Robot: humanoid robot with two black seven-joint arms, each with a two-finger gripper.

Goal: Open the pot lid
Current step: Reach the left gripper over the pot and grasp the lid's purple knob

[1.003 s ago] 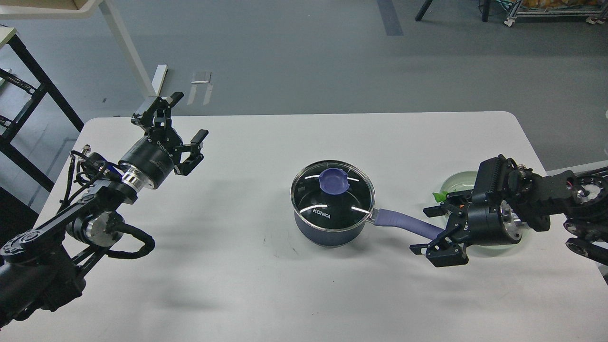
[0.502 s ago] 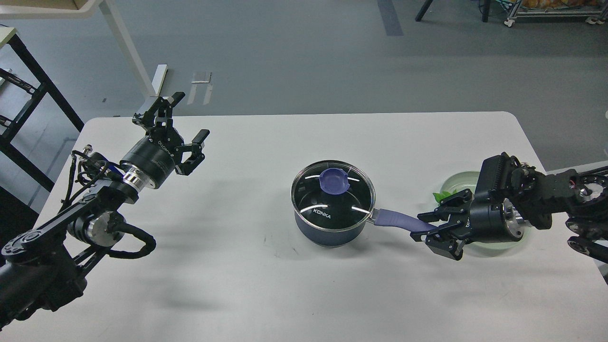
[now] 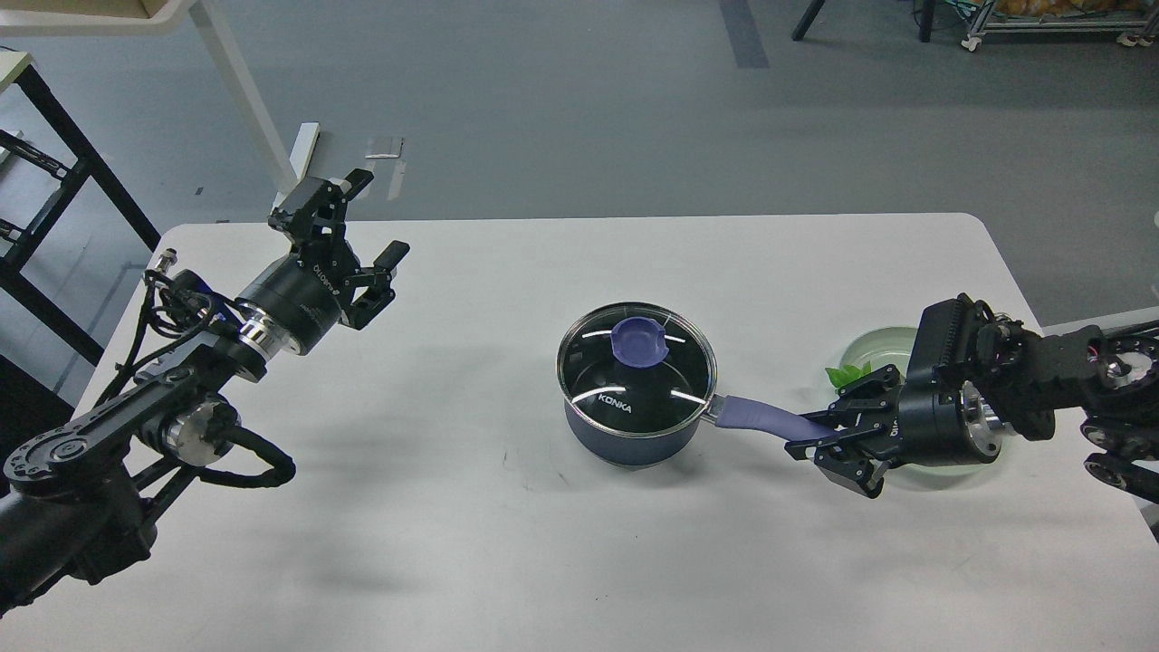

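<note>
The dark-blue pot (image 3: 625, 433) with white "KONKA" lettering stands at the table's middle. The glass lid (image 3: 598, 362) with its blue-purple knob (image 3: 638, 341) sits closed on it. The lavender handle (image 3: 756, 417) points right. My right gripper (image 3: 808, 435) is shut on the far end of the handle, one finger above it and one below. My left gripper (image 3: 371, 224) is open and empty, raised over the table's far left, well away from the pot.
A pale green plate (image 3: 876, 345) with a green leaf (image 3: 840, 373) lies on the white table (image 3: 507, 543) right behind my right gripper. A black rack and a white table leg stand beyond the far-left table edge.
My right gripper closed from open onto the handle's end, and the pot shifted slightly right. My left gripper moved a little up and to the right, still open.
</note>
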